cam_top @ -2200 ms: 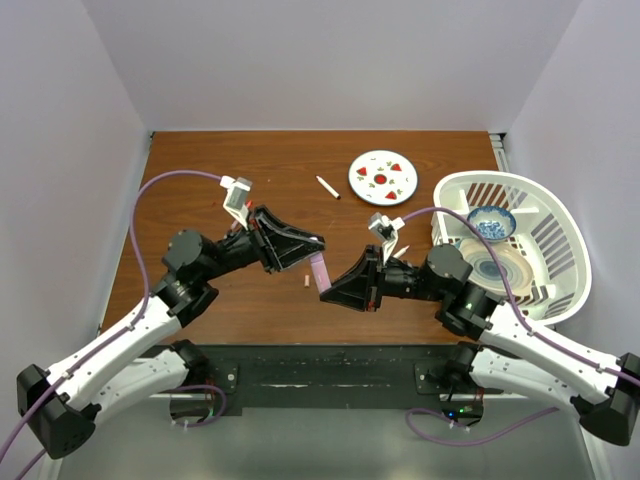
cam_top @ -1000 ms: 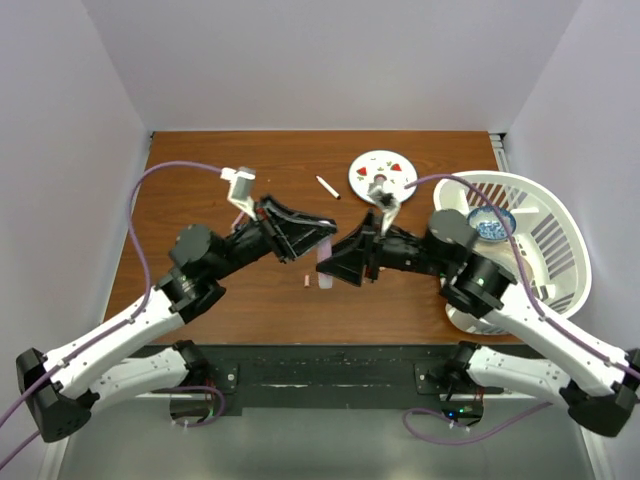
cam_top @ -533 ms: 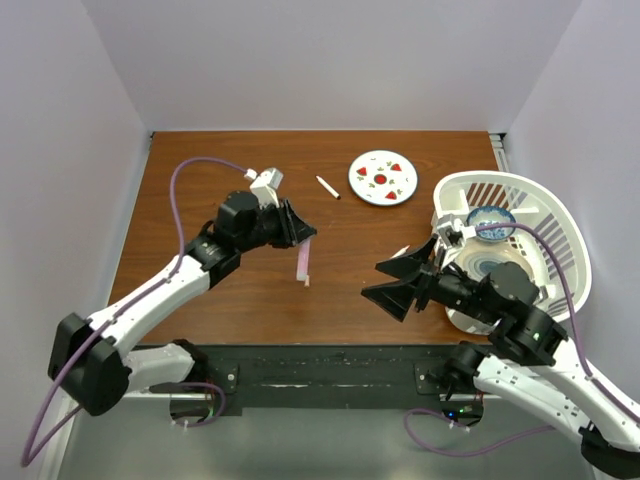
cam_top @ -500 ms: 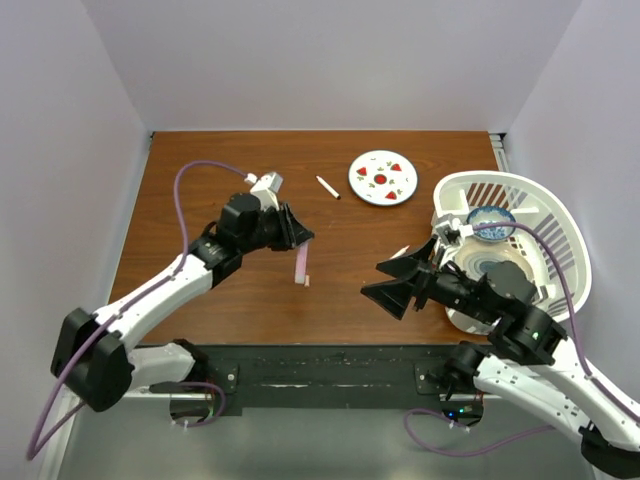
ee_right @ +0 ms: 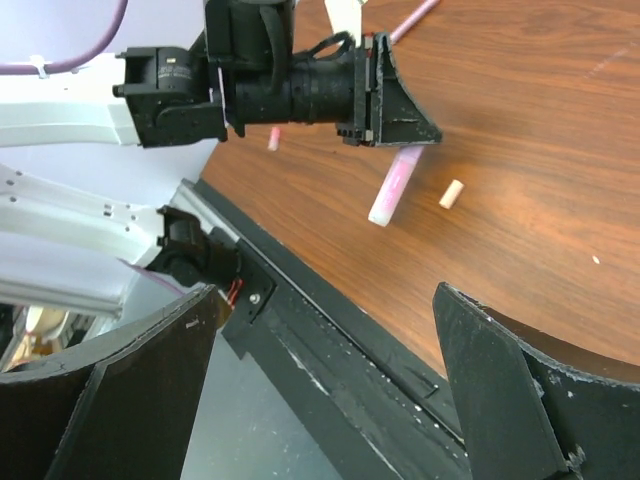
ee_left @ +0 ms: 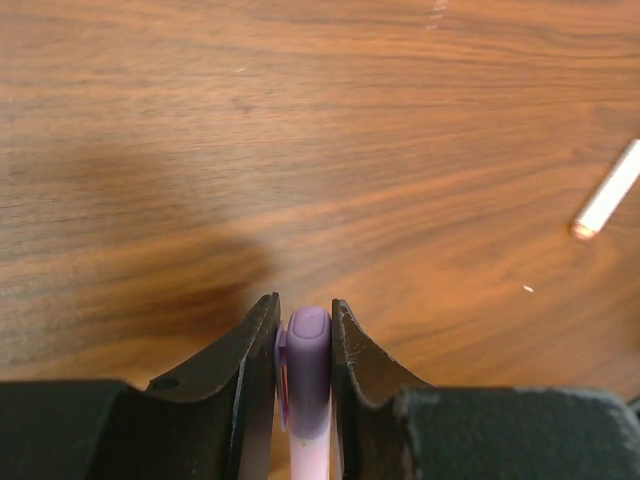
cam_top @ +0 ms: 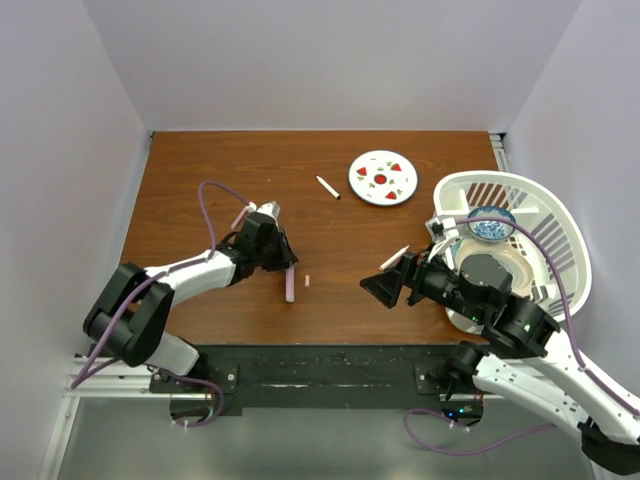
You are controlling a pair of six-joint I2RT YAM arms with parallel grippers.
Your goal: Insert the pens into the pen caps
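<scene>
The left tool (cam_top: 284, 262) is clamped on the pink marker (cam_top: 289, 285), low over the tabletop (cam_top: 200, 180). A tiny cap (cam_top: 307, 281) lies just beside the marker at its 3 o'clock. Farther that way, the right tool (cam_top: 386, 278) hovers with its fingers spread wide.

The worktop (cam_top: 200, 180) in front of me is brown wood, its grain running from side to side. Pale walls close it in at the back and on both sides, and a black rail (cam_top: 330, 360) runs along its near edge. Toward the back, right of the middle, a round white plate (cam_top: 382, 177) with red marks lies flat on the wood. To the left of the plate and apart from it, a thin white stick (cam_top: 327, 187) lies at a slant, its nearer end dark. Near the middle a short pale cap (cam_top: 307, 281) lies on its side, touching nothing else. On my right a white slotted basket (cam_top: 556, 236) stands on the worktop beside the right-hand wall.
</scene>
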